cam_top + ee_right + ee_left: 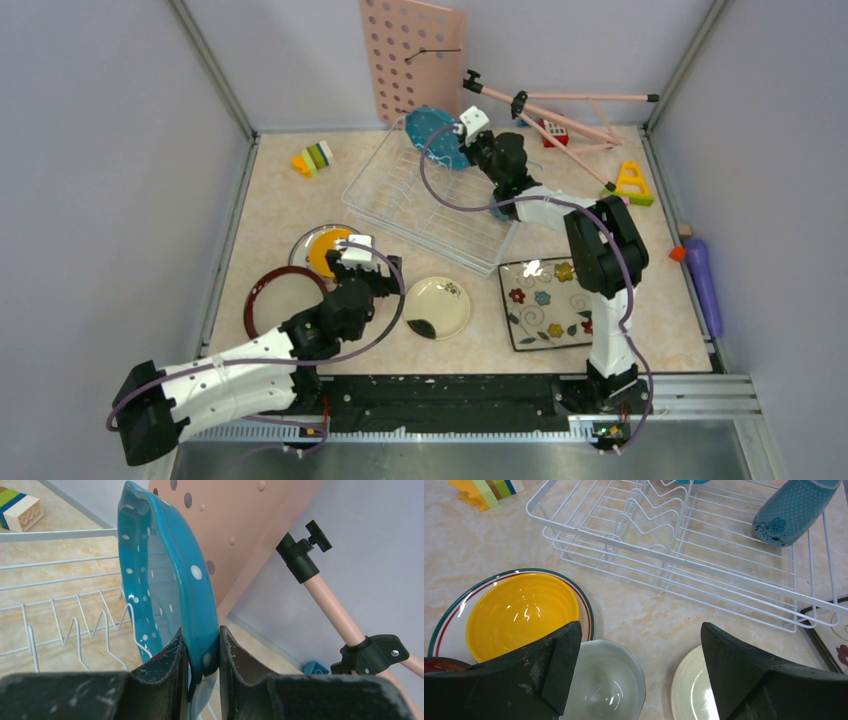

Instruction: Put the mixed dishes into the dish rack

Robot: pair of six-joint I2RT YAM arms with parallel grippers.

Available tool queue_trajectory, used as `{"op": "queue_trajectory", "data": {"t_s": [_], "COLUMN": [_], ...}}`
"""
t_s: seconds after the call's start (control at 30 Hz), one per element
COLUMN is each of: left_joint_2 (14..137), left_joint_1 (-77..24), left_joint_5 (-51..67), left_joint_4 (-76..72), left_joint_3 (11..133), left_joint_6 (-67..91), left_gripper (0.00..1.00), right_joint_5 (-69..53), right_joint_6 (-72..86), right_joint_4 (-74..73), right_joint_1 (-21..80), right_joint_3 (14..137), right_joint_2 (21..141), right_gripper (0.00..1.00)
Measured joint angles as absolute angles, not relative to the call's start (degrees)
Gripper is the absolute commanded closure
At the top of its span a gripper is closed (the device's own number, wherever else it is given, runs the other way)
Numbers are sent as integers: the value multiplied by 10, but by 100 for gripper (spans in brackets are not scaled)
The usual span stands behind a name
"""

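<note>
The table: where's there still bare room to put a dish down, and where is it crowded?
Bare table lies back left, between the striped block, the wall and the dish rack. The rack's near half is bare wire too. Crowded: front left, where yellow bowl, red-rimmed plate and cream plate sit close; the flowered plate fills front right.

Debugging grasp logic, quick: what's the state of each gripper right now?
Left gripper: open, holding nothing.
Right gripper: closed on the rim of the teal polka-dot plate.
</note>
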State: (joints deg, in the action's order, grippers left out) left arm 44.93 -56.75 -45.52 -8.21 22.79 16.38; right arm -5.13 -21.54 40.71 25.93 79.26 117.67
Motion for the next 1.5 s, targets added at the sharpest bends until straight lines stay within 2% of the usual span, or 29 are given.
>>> {"op": "queue_trajectory", "data": {"t_s": [0.13, 0.37, 0.43, 0.63, 0.83, 1.03, 1.27, 1.5], "left_joint_2": [460, 464, 464, 464, 464, 470, 491, 539], "left_joint_1": [-567, -567, -567, -567, -567, -567, -567, -567], "left_joint_5": [-452, -443, -441, -415, -352, -296, -193, -73], "left_joint_4": [-85, -86, -87, -91, -96, -103, -107, -121], "left_joint_3": [228, 228, 228, 227, 221, 220, 220, 225], "left_joint_6": [164, 164, 164, 159, 137, 124, 100, 84], "left_gripper": [6, 5, 5, 5, 5, 6, 9, 9], "right_joint_5": [-49, -45, -42, -24, 38, 79, 97, 124], "right_joint_6": [-203, -185, -178, -138, -4, 105, 191, 299], "right_joint_4": [384, 385, 392, 367, 280, 199, 35, -126], "right_joint_1": [258, 256, 256, 256, 256, 255, 254, 248], "right_joint_3": [797, 812, 822, 835, 820, 741, 670, 514], "right_joint_2": [1178, 1178, 1177, 1151, 1050, 888, 753, 569], "right_gripper": [78, 28, 22, 26, 27, 28, 25, 22]}}
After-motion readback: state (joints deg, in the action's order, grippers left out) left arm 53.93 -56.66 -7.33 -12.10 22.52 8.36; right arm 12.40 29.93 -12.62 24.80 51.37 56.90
